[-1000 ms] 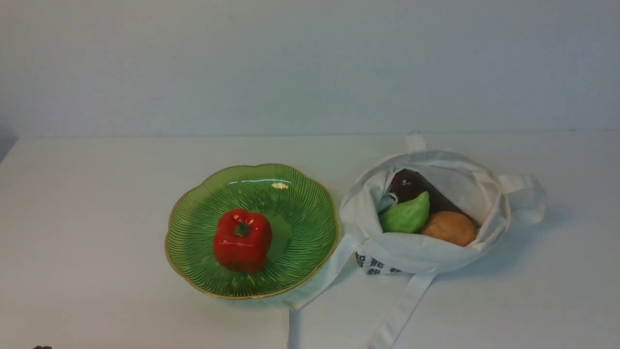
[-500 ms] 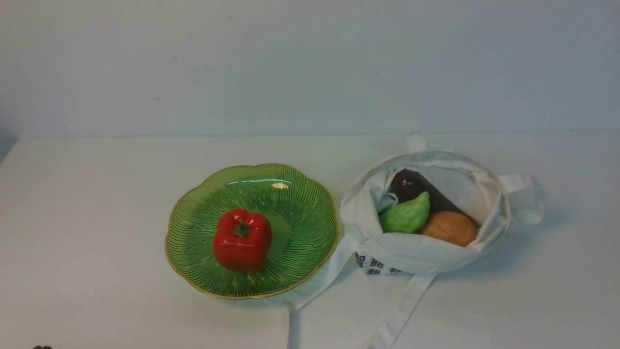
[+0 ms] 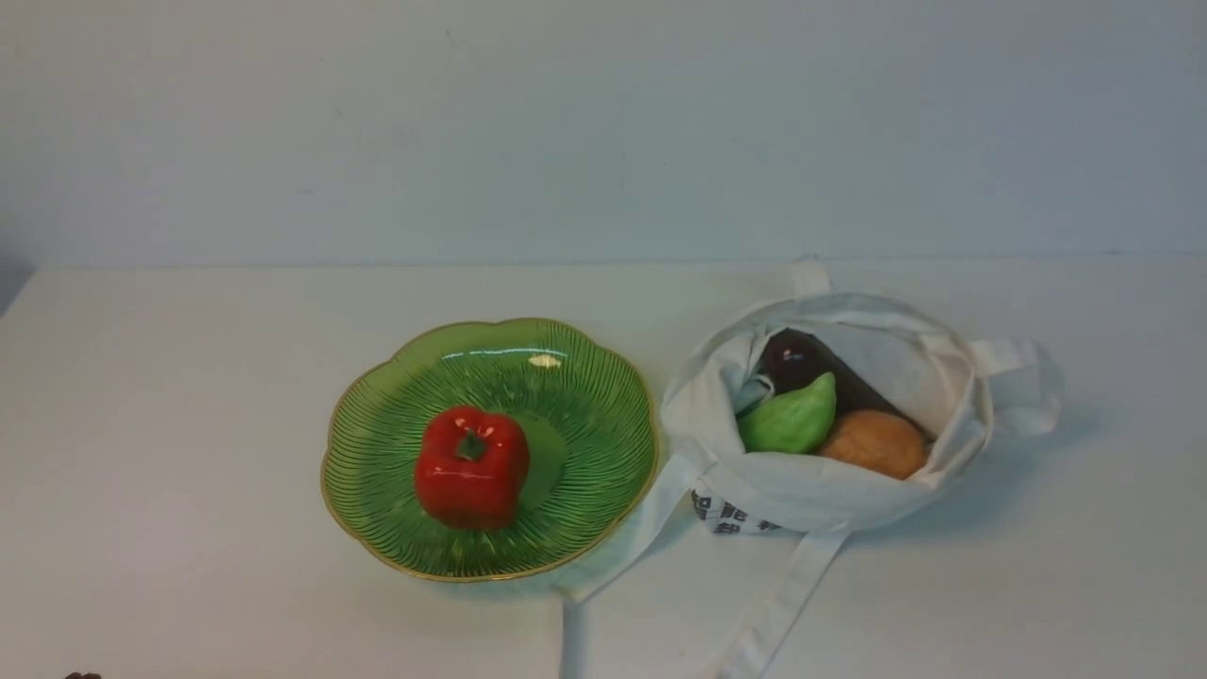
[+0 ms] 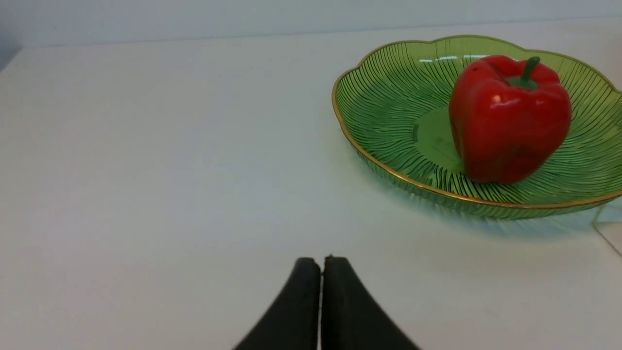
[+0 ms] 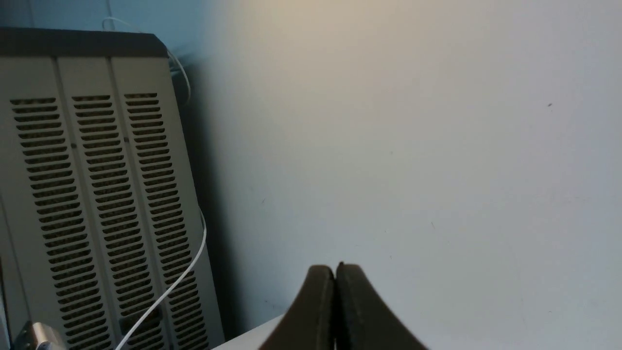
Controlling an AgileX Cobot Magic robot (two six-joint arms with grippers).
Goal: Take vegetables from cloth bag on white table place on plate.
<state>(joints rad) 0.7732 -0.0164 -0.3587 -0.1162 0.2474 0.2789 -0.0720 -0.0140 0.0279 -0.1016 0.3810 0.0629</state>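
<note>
The red bell pepper (image 3: 471,467) stands upright on the green plate (image 3: 585,377) on the white table (image 3: 189,424). The plate (image 4: 388,97) and the pepper (image 4: 508,119) also show in the left wrist view. The cloth bag (image 3: 820,500) lies open right of the plate. Inside it are the dark eggplant (image 3: 792,358), the green gourd (image 3: 790,420) and the tan potato (image 3: 874,443). My left gripper (image 4: 321,262) is shut and empty, low over the table, short of the plate. My right gripper (image 5: 335,270) is shut and empty, facing a wall, away from the table's objects.
The bag's straps (image 3: 783,604) trail toward the table's front edge, one under the plate's rim. A grey vented cabinet (image 5: 87,204) with a white cable (image 5: 184,277) shows in the right wrist view. The table's left side lies bare.
</note>
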